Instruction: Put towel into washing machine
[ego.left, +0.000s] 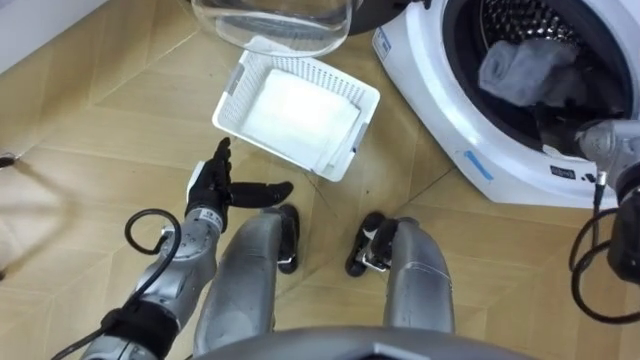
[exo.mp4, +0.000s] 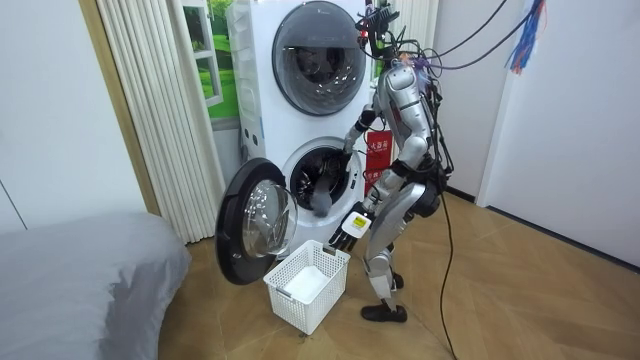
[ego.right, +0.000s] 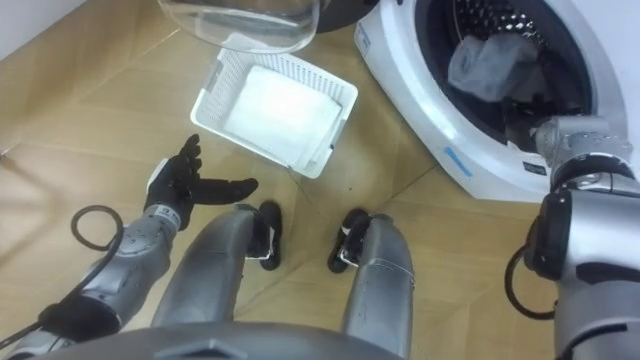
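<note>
The robot stands bent forward on the wood floor (ego.left: 90, 110), facing the washer (ego.left: 440, 110), which fills the eye view from 12 to 3 o'clock; in the room view this washer sits under an upper machine (exo.mp4: 318, 45), with a bed (exo.mp4: 80, 280) at 8 o'clock; the round door (exo.mp4: 255, 222) hangs wide open toward the room view's left, and its glass shows at 12 o'clock in the eye view; the grey towel (ego.left: 522, 65) lies bunched inside the drum (ego.left: 530, 20), at about 1 o'clock, resting against the lower front of the opening; the right arm runs from 3 o'clock up into the drum, and the right hand (ego.right: 538, 112) is a dark shape just below the towel, past the rim; how its fingers stand, or whether they touch the towel, I cannot tell; the left hand (ego.left: 215, 190) hangs at 8 o'clock over bare floor, fingers straight and spread, thumb out, holding nothing; a white basket (ego.left: 232, 92) stands on the floor at 11 o'clock, between the left hand and the door, with something flat and white on its bottom; the basket is just beside the washer's front and apart from both hands.
</note>
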